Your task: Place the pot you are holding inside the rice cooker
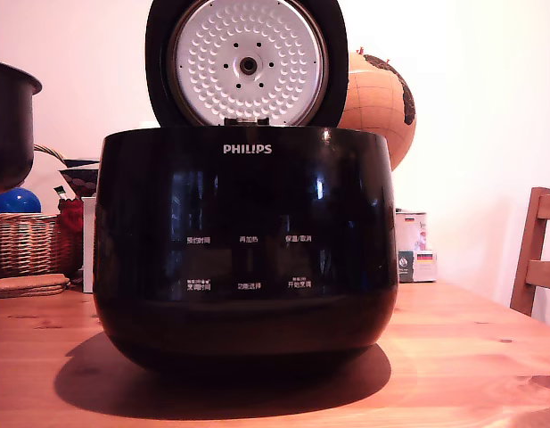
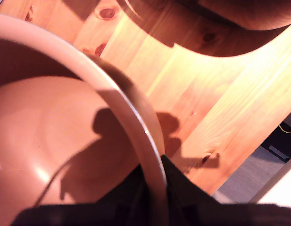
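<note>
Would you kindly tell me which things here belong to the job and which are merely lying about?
Belonging to the job:
- dark round metal pot, rim pinched in the claw
- glossy black Philips rice cooker, lid open

Lying about:
- brown globe
- woven wicker basket
- blue ball
- wooden chair
- small white box

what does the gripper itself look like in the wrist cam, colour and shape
Only the gripper fingers show, in the wrist view: two black, matte, wedge-shaped fingers that taper toward their tips. No markings or cables are visible on them; a thin line in the shadow nearby may be a cable's shadow. The exterior view shows no part of the arm.
</note>
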### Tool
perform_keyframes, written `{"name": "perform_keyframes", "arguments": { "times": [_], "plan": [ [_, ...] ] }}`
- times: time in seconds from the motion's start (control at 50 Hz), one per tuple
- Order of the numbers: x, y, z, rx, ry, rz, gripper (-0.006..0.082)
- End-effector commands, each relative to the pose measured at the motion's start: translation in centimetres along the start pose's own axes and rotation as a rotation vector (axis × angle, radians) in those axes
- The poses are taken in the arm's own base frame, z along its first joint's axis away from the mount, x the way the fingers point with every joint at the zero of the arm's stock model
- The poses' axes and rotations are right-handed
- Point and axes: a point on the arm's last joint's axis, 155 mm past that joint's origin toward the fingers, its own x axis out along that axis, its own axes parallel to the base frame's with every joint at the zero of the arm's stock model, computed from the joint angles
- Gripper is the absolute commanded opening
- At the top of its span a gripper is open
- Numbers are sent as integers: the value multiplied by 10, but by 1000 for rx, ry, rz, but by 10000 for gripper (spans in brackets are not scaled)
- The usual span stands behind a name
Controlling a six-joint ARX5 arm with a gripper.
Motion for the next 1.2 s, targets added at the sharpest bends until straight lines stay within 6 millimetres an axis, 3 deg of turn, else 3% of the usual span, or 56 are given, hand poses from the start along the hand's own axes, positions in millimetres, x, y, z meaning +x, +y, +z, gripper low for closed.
{"name": "perform_keyframes", "arguments": {
  "times": [0.0, 0.54, 1.18],
  "plan": [
    [-12, 6, 4, -8, -43, 45, -20],
    [-14, 1, 11, -7, -68, 28, -20],
    [-85, -52, 97, 203, -418, -58, -21]
  ]
}}
